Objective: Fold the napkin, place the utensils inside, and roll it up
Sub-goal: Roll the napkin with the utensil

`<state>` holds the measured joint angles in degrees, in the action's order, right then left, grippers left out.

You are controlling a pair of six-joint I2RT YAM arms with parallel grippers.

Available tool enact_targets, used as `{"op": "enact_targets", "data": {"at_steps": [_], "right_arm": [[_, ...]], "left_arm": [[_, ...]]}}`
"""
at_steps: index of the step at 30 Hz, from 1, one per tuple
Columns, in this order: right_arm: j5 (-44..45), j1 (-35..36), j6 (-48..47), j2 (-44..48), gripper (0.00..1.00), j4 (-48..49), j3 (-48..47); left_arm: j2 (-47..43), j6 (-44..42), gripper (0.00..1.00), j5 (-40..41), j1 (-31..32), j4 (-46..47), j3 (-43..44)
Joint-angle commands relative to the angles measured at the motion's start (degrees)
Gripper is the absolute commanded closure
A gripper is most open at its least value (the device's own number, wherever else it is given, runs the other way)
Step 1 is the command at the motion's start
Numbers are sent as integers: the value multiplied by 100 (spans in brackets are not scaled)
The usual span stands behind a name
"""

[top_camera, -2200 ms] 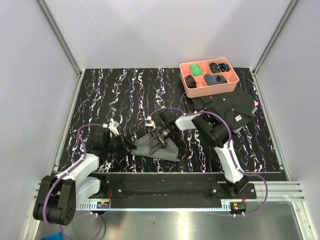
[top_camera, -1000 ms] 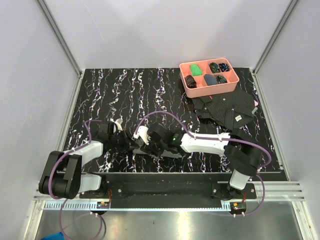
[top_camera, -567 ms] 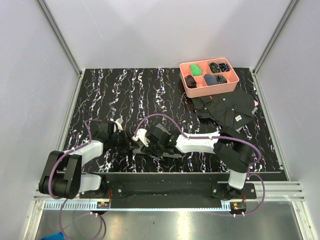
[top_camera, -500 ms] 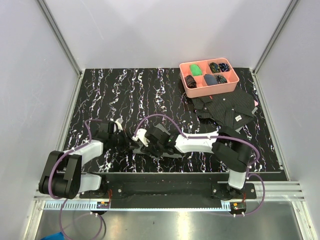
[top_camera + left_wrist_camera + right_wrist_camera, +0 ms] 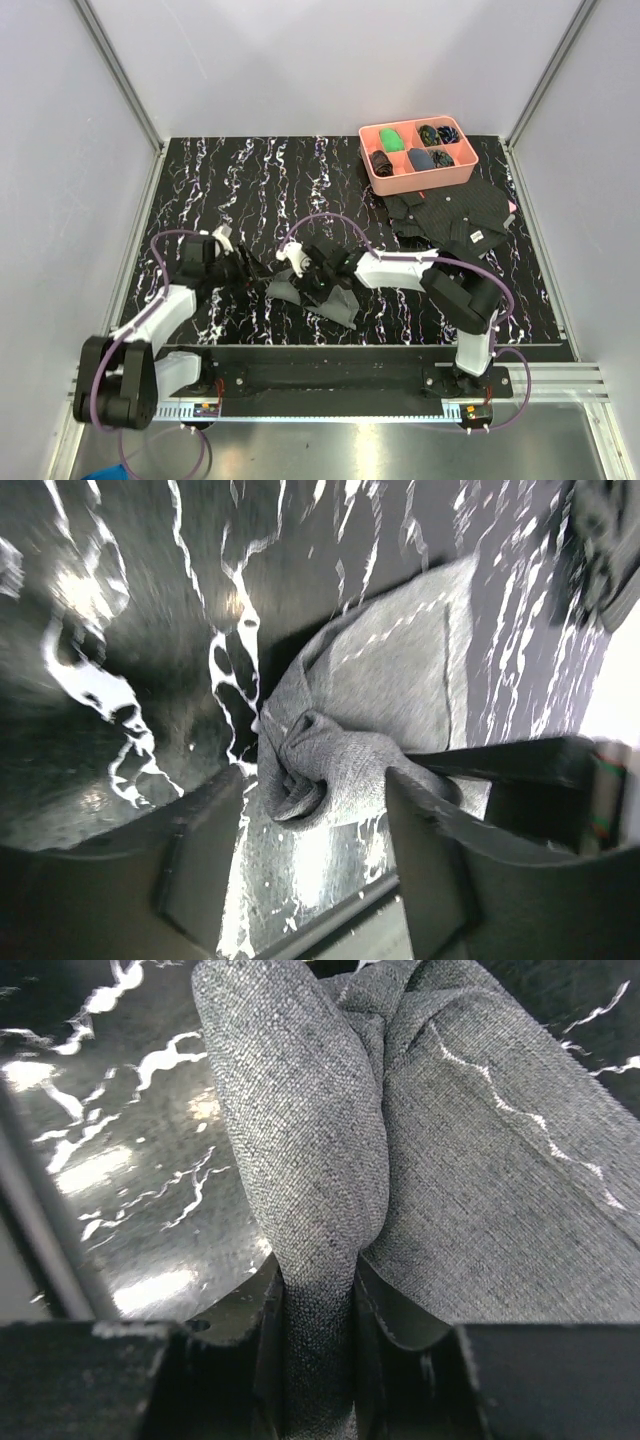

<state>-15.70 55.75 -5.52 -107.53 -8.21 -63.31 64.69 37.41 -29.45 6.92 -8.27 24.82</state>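
Cloth fills the right hand [image 5: 318, 1355]. In its wrist view a thick fold of the napkin [image 5: 480, 1150] runs down between the two fingers, and they are clenched on it. The left hand [image 5: 315, 865] is released, fingers spread wide. The napkin's bunched end lies just ahead of it at 12 o'clock in its own view; whether the cloth brushes either finger I cannot tell.

From above, the grey bundle lies on the counter [image 5: 200, 180] near the front edge, its long axis running roughly from 10 o'clock to 4 o'clock. The right hand grips it near the middle. The left hand sits at its 9 o'clock, close to the crumpled end, so the napkin lies toward 3 o'clock from that hand.

The left hand is the free one and the nearer to the loose end, so I judge it best placed to take that end next. The utensils show in no view. The pink tray [image 5: 418, 155] and black cloth [image 5: 455, 215] lie well apart at 1 o'clock.
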Motion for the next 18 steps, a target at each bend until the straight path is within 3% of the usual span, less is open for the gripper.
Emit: {"op": "enact_targets", "data": {"at_steps": [1, 5, 11, 18], "right_arm": [[-1548, -318, 244, -392, 73, -445, 47], [-2602, -660, 384, -699, 74, -427, -111], [-3446, -934, 464, -1226, 74, -410, -278], [-3764, -1110, 517, -1639, 74, -419, -437]], "left_arm": [[-553, -330, 35, 282, -50, -87, 155], [-685, -261, 34, 54, -41, 211, -100], [-773, -190, 37, -43, 108, 546, -328], [-808, -129, 47, -131, 284, 810, -486]]}}
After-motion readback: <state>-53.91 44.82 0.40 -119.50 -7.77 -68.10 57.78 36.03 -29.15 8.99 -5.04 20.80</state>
